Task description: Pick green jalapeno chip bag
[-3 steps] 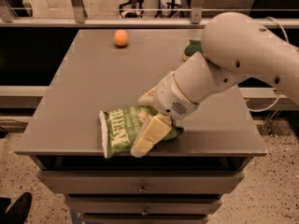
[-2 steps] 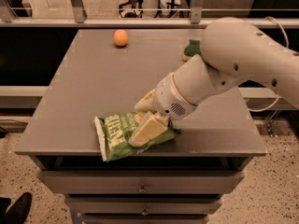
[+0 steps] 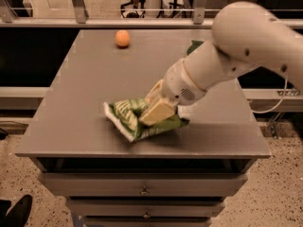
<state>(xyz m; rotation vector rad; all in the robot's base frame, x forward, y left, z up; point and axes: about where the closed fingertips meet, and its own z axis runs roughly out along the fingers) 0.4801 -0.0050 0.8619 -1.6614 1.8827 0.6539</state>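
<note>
The green jalapeno chip bag (image 3: 127, 119) is light green and crinkly, with white lettering, and sits near the front middle of the grey table (image 3: 75, 103). My gripper (image 3: 154, 107) reaches down from the white arm on the right and is shut on the bag's right half. One cream finger (image 3: 157, 113) lies across the top of the bag. The bag is tilted, with its left end a little off the table top and a shadow under it. The arm leaves the bag's right end showing.
A small orange ball (image 3: 122, 38) lies at the table's far left. A dark green item (image 3: 194, 46) peeks out behind the arm at the far right. The table's front edge is close below the bag, with drawers (image 3: 142, 190) underneath. A railing runs behind the table.
The bag has shifted a little away from the front edge and tilted up in my gripper. The arm has moved slightly with it.
</note>
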